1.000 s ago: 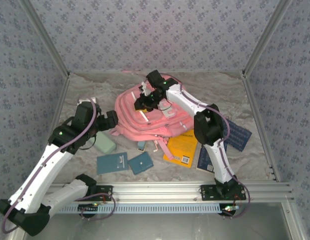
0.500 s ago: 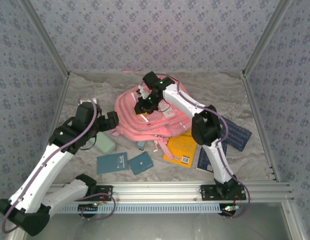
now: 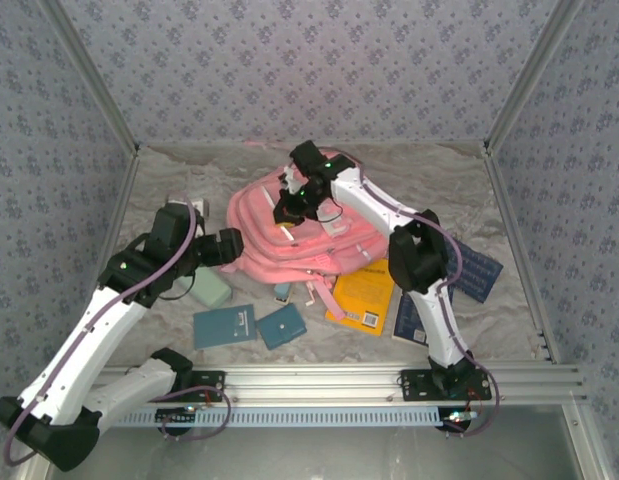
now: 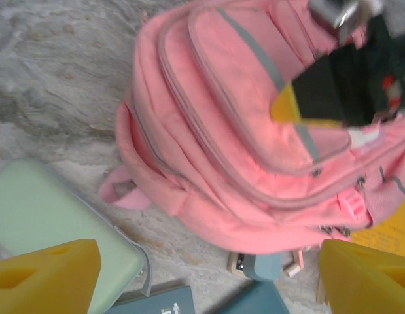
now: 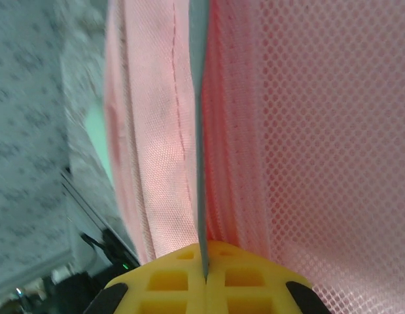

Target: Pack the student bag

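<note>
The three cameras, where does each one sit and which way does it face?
Top external: above and behind the arms, looking down at the table; both arms, left gripper and right gripper by the student bag.
Left wrist: high beside the bag, angled down at it; its yellow fingertips spread wide.
Right wrist: against the bag's pink fabric; its yellow fingers pinch a thin grey edge.
Shared: top and left wrist both show the right gripper on the bag.

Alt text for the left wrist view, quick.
The pink student bag lies on the grey table, the right gripper on its top right. Yellow fingertips of the open left gripper sit in the bottom corners, a mint-green case at lower left.
</note>
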